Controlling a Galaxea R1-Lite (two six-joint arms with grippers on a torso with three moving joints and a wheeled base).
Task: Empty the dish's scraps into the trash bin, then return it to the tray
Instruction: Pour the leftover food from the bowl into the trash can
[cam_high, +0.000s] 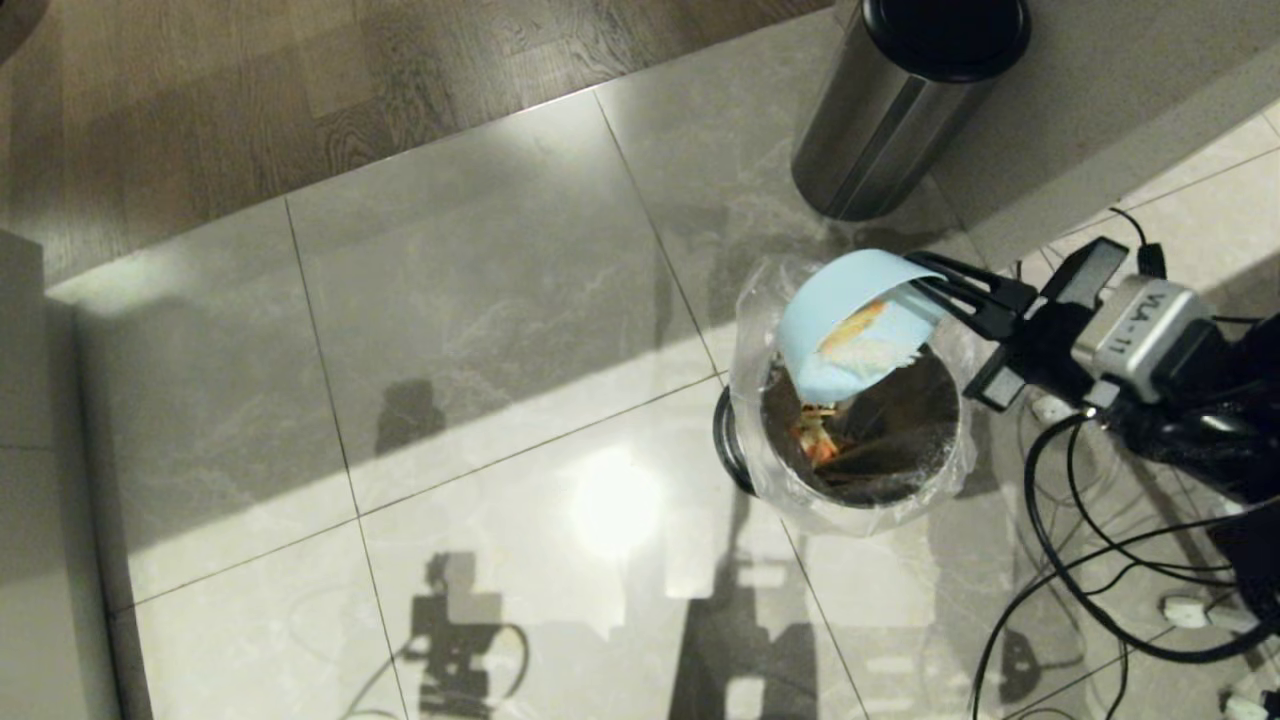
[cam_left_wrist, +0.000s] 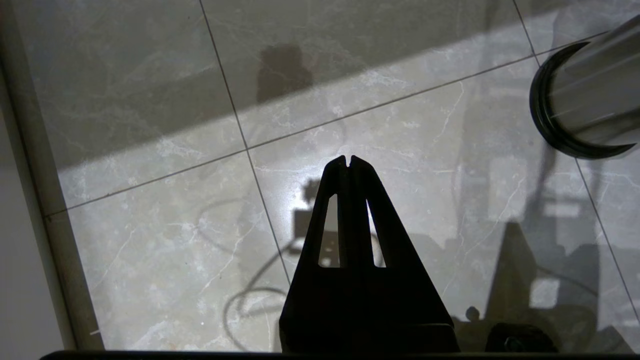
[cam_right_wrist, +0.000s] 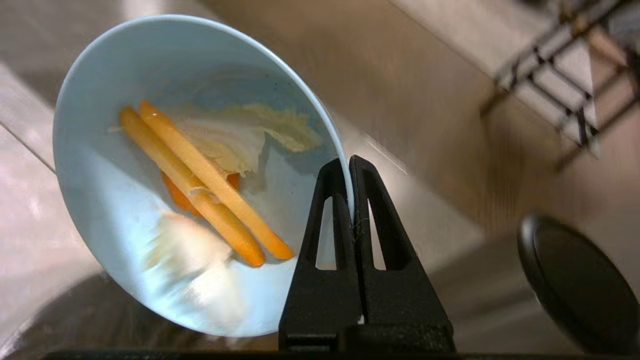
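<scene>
Your right end effector (cam_high: 925, 283) is clamped on the rim of the small, smooth light-blue round bowl (cam_high: 850, 325), tipped steeply over the small round steel trash bin (cam_high: 850, 450) lined with crinkly clear plastic. Orange strips and pale leafy scraps (cam_right_wrist: 210, 175) cling inside the bowl. Your left end effector (cam_left_wrist: 348, 161) hangs closed, empty, above the tiled floor (cam_left_wrist: 150, 125).

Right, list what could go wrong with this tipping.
1. The right gripper pinches only the thin rim of the dish, so the tilted dish could slip and drop into the trash bin.
2. The scraps may cling to the dish rather than slide out.
3. Falling pieces could land on the loose bag liner instead of inside.
</scene>
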